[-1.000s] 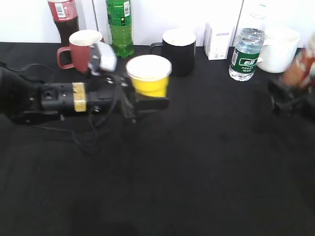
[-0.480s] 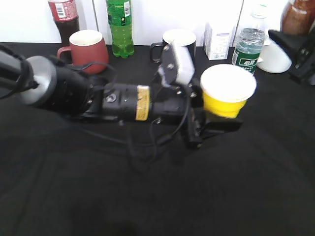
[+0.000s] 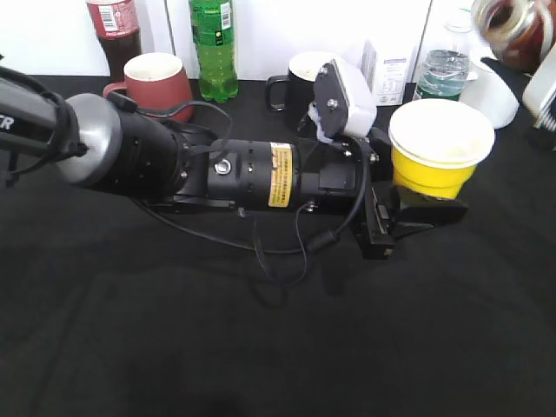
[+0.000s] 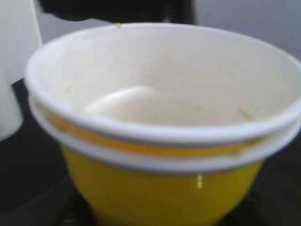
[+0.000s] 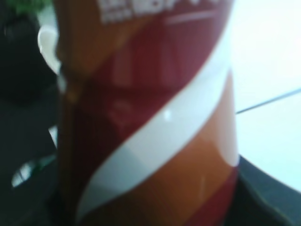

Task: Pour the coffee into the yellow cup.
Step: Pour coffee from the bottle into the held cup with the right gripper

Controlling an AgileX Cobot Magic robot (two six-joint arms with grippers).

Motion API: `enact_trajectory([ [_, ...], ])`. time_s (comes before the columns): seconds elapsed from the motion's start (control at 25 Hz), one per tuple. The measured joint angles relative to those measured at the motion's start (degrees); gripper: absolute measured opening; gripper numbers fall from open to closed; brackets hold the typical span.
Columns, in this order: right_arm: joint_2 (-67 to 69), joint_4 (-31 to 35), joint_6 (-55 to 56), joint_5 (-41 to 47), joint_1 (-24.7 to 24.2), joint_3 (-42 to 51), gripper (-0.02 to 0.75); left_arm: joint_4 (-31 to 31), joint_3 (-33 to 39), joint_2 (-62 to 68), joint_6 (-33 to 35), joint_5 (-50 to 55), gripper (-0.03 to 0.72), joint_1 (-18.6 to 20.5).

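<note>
The yellow cup (image 3: 439,156), white inside and at the rim, is held in my left gripper (image 3: 417,213) at the right of the table, lifted off the cloth. It fills the left wrist view (image 4: 164,188) and looks empty. My right gripper is mostly out of the exterior view at the top right; it is shut on the coffee bottle (image 3: 512,30), brown and red with a white band. The bottle is tilted above and to the right of the cup and fills the right wrist view (image 5: 155,141).
Along the back stand a cola bottle (image 3: 111,30), a red mug (image 3: 156,82), a green bottle (image 3: 213,43), a black mug (image 3: 300,78), a white carton (image 3: 387,65), a water bottle (image 3: 439,74) and a white mug (image 3: 491,95). Black cloth (image 3: 261,347) covers the table.
My left arm has carried the yellow cup from the table's left-centre to the right. My right arm has lifted the coffee bottle to the top right and tilted it.
</note>
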Motion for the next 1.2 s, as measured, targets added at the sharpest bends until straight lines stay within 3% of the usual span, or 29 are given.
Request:
enact_trajectory([
  [0.12, 0.0, 0.0, -5.3, 2.1, 0.0, 0.0, 0.535, 0.0, 0.0, 0.0, 0.0, 0.0, 0.483, 0.0],
  [1.2, 0.0, 3.5, -19.1, 2.2, 0.0, 0.0, 0.534, -0.2, 0.0, 0.0, -0.1, 3.4, 0.482, 0.2],
])
